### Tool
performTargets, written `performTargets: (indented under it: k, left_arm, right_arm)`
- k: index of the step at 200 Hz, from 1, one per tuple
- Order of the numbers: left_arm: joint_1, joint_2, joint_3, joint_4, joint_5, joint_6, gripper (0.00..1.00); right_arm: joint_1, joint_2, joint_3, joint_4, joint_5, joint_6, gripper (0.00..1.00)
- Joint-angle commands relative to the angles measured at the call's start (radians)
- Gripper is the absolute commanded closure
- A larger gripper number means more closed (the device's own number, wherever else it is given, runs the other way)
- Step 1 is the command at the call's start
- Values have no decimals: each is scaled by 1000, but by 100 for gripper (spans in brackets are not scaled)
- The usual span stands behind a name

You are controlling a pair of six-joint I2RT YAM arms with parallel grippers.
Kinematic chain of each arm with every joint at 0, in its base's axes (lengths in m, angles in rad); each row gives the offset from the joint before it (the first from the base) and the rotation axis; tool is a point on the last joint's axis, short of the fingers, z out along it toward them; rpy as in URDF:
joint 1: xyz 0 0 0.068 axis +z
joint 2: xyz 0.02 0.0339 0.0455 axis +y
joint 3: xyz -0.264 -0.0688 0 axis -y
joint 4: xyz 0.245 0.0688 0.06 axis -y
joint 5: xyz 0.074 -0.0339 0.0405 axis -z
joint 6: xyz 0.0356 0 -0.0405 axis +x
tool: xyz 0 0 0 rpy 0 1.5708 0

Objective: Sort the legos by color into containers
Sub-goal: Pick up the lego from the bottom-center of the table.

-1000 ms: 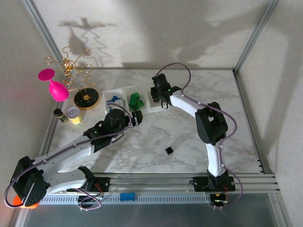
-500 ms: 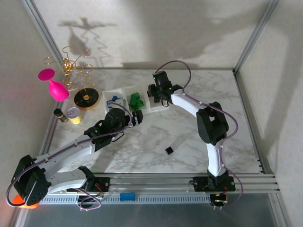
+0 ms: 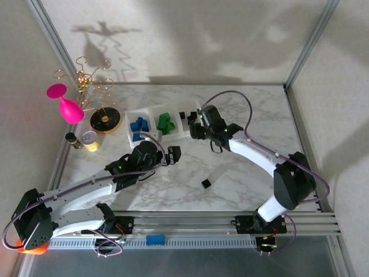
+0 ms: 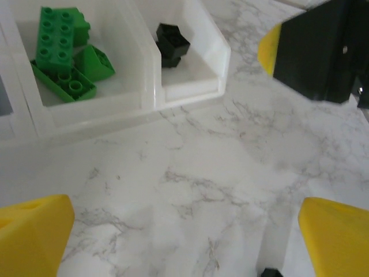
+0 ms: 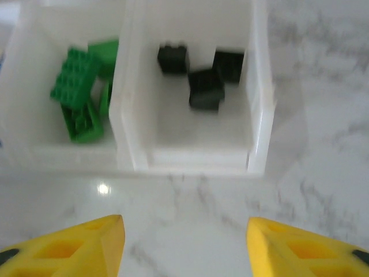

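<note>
Now: left arm stretched long and low across the bench point(image 3: 242, 184), left tool point(image 3: 173, 154) spread wide and empty, just short of the tray point(image 4: 150, 75). Right arm bent in a wide arc from the right, right tool point(image 3: 194, 128) also parted, empty, beside the tray's right compartment. Inside the tray: blue legos point(image 3: 138, 125) left, green legos point(image 3: 166, 122) middle, black legos point(image 5: 202, 78) right. One black lego point(image 3: 206, 183) loose on the bench, well apart.

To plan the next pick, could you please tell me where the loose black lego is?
In the top view the loose black lego lies on the marble table, in front of the tray and right of the left claw.
</note>
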Motion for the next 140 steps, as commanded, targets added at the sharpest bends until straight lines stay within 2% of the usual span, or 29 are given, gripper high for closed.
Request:
performTargets:
  k: [1,54,87,140]
  left_arm:
    - [-22,-40,-33,0,-21,-43,0]
    - [-38,-88,-82,-53,-63,-122,0]
    - [-39,-101,-103,-66,-81,-141,0]
    - [-39,-89,-100,-72,-90,-140,0]
  right_arm:
    - [62,-74,-99,-88,29,52,40]
    - [201,-196,-302,-170,27,163,29]
    - [234,-247,-429,-171,3,220,26]
    - [304,-200,-448,-122,-40,208,25]
